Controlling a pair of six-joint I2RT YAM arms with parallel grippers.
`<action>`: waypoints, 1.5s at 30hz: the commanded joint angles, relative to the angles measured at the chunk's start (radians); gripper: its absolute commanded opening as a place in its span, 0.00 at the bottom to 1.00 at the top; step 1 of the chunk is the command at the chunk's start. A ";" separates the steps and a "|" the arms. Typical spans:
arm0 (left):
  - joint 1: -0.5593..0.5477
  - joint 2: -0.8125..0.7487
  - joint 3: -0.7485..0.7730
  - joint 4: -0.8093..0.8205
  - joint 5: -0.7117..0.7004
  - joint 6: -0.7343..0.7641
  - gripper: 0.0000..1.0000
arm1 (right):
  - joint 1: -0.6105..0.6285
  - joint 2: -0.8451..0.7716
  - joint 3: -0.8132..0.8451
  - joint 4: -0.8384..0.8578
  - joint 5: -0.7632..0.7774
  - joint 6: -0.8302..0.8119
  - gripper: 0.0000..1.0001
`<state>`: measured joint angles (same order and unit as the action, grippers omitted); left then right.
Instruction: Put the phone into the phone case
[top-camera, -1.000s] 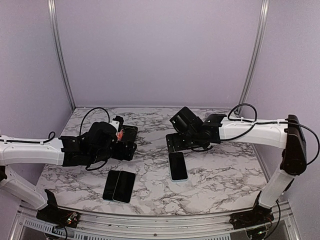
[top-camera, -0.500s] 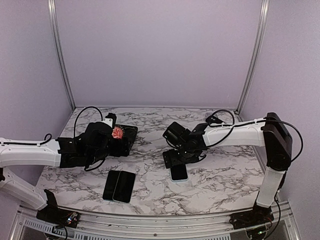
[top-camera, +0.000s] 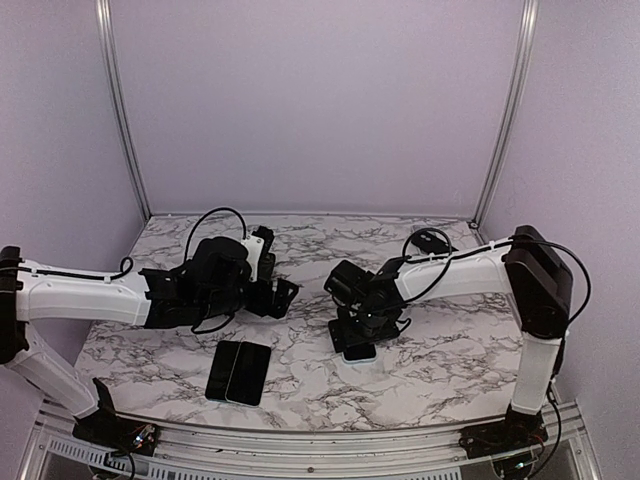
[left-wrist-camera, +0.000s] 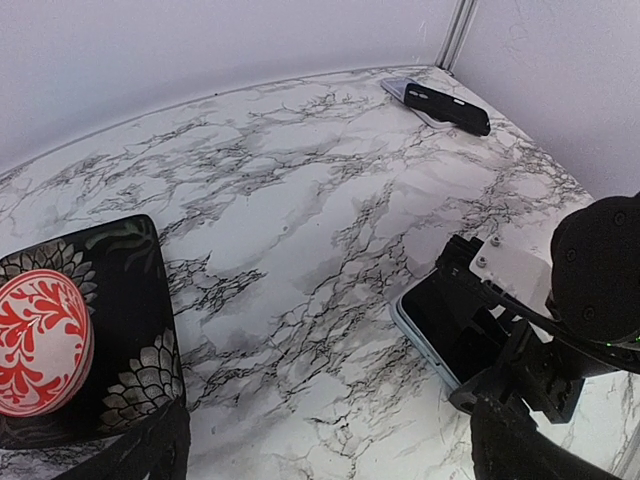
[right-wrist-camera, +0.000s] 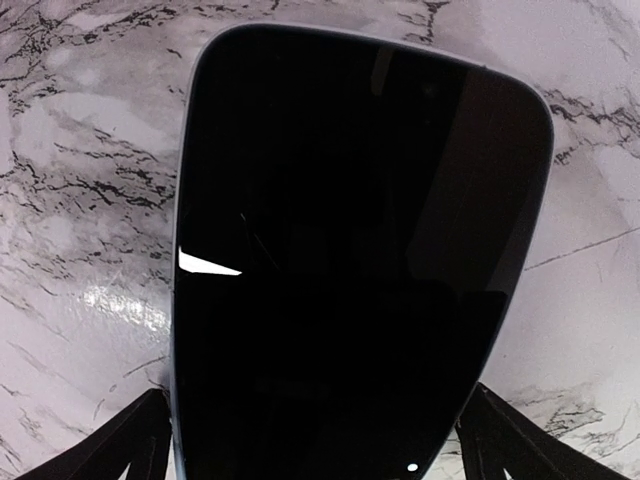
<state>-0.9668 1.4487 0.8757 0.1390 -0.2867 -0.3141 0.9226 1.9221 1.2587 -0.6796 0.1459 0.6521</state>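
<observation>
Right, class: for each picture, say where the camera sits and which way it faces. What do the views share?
Top: high behind the bases, looking down at the table; left arm and right arm show.
Left wrist: low over the table, looking across at the right gripper; left fingers at the bottom edge.
Right wrist: close above the phone, looking straight down; right fingers in the bottom corners.
Shared: all three show the phone.

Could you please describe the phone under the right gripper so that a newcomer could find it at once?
On the marble table, look right of centre, directly below the open right gripper. The phone lies flat there, screen up. Unlike the two dark slabs near the front edge, it has a pale bluish rim around its black glass.
</observation>
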 joint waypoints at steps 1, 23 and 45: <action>0.010 0.034 0.047 0.009 0.021 0.058 0.99 | -0.006 0.067 0.037 -0.045 -0.057 -0.021 0.96; 0.104 0.255 0.193 -0.077 0.239 -0.166 0.99 | -0.006 -0.063 -0.042 0.100 -0.135 -0.113 0.26; 0.131 0.478 0.194 0.269 0.547 -0.578 0.99 | -0.013 -0.166 -0.196 0.367 -0.117 -0.113 0.00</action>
<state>-0.8482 1.8820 1.0966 0.2543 0.1921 -0.7650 0.9131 1.8027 1.0786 -0.4171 0.0200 0.5236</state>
